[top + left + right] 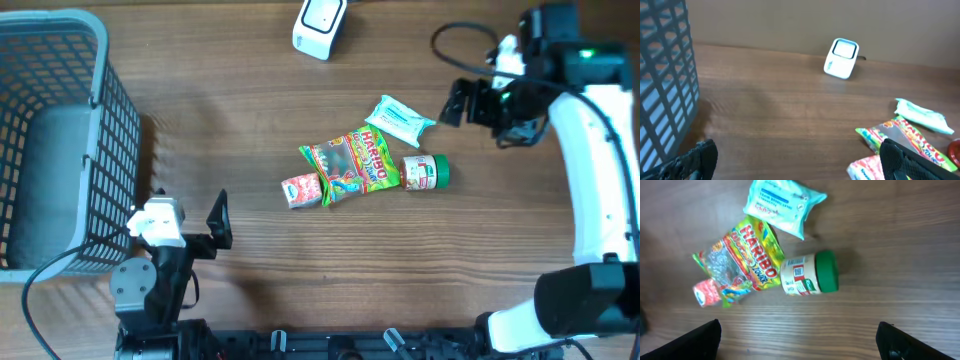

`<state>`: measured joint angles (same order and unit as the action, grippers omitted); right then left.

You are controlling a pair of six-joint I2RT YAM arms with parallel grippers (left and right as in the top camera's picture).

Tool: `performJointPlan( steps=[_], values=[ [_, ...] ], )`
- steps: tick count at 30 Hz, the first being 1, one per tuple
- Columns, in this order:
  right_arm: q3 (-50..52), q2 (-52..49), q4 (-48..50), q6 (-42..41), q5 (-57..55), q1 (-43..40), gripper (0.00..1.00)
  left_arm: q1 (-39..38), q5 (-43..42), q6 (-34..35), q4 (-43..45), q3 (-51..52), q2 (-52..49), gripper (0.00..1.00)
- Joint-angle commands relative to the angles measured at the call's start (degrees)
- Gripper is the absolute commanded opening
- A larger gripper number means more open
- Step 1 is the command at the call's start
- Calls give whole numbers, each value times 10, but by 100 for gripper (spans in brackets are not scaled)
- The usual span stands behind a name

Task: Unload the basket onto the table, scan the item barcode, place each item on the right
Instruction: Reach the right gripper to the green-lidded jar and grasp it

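Left tool (795,167) hangs empty beside the grey basket (60,25), fingers spread wide. Scanner (320,25) sits at the surface's (230,110) far edge. Mid-surface: red packet (300,190), Haribo bag (350,162), wipes pack (398,118), green-lidded jar (427,172), clustered. Right tool (800,345) is just right of them, fingers wide apart, holding nothing.

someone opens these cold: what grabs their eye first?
The bright Haribo bag at mid-table, clustered with a green-lidded jar, a pale wipes pack and a small red packet. Then the grey basket at the left edge and the white scanner at the far edge.
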<state>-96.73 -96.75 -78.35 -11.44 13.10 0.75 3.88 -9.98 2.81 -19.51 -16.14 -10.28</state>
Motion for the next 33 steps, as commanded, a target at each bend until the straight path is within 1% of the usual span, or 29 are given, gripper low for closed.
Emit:
performJointPlan(
  steps=[1, 4, 6, 8, 11, 12, 16, 19, 22, 25, 27, 33],
  values=[
    [87, -4, 32, 8, -16, 23, 100, 4, -7, 11, -22, 2, 2, 100],
    [170, -4, 79, 8, -15, 44, 100, 4, -7, 11, -31, 2, 2, 100],
    [193, -4, 112, 8, -22, 57, 100, 4, -7, 11, -33, 2, 2, 100],
    [203, -4, 139, 2, -38, 71, 100, 4, -7, 11, -40, 2, 2, 100],
    [205, -8, 182, -38, -122, 101, 100, 4, -7, 11, -57, 2, 2, 100],
    [205, -10, 190, -38, -134, 108, 100, 4, -7, 11, -59, 2, 2, 100],
    [205, -30, 203, -42, -149, 132, 100, 4, -7, 11, -59, 2, 2, 100],
    [205, -50, 205, -84, -150, 136, 100, 4, -7, 11, -59, 2, 2, 100],
    [205, -58, 205, -75, -153, 136, 100, 4, -7, 11, -63, 2, 2, 100],
    [205, -70, 186, -65, -177, 136, 100, 4, -7, 11, -91, 2, 2, 100],
    [205, -90, 179, -51, -177, 136, 100, 4, -7, 11, -130, 2, 2, 100],
    [205, -146, 165, -50, -156, 136, 100, 4, -7, 11, -241, 2, 2, 100]
  ],
)
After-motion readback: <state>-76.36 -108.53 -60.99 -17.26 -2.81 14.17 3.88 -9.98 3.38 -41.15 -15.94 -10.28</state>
